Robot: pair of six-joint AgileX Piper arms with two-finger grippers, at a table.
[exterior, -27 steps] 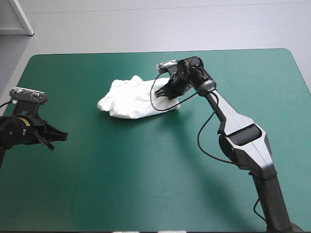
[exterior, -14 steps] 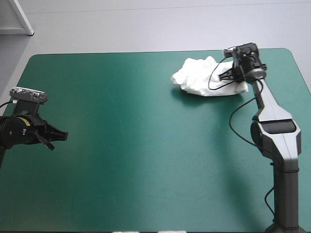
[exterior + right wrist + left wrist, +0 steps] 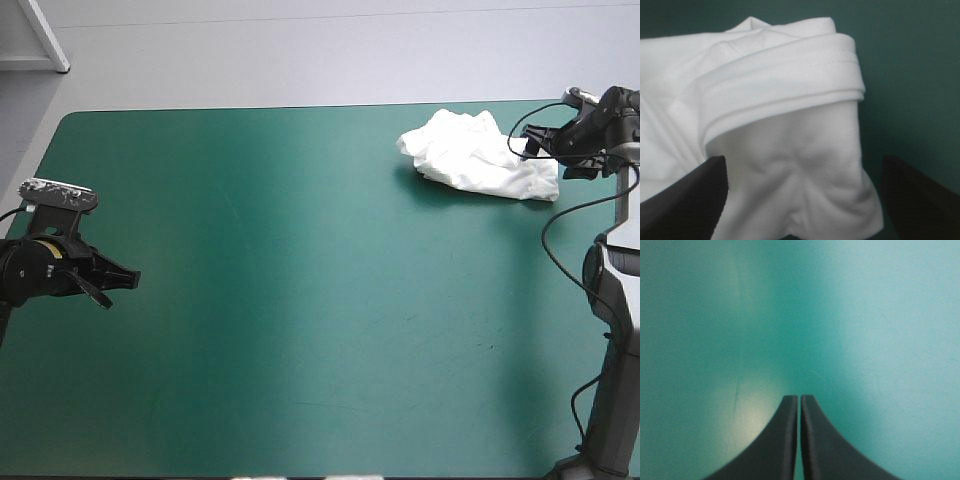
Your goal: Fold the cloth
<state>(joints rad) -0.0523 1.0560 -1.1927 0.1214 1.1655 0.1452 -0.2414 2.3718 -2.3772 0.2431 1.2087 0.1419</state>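
The white T-shirt [image 3: 472, 155] lies as a crumpled heap near the table's far right corner. My right gripper [image 3: 542, 146] is at the heap's right end, low over the teal-green cover. In the right wrist view its black fingers [image 3: 695, 200] stand wide apart, so the right gripper [image 3: 802, 167] is open. A puckered fold and a hemmed edge of the T-shirt [image 3: 785, 105] lie between and ahead of them, not pinched. My left gripper [image 3: 116, 282] hovers near the table's left edge, far from the T-shirt. The left gripper [image 3: 799, 401] is shut, holds nothing, and has only bare cover ahead.
The teal-green table [image 3: 300, 330] stretches bare between the two arms. The right arm's black cable [image 3: 556, 215] hangs beside the T-shirt, close to the table's right edge [image 3: 622, 150].
The right arm carried the T-shirt from the middle of the table to the far right corner. Its fingers, shut on the cloth earlier, now stand open. The left arm has not moved.
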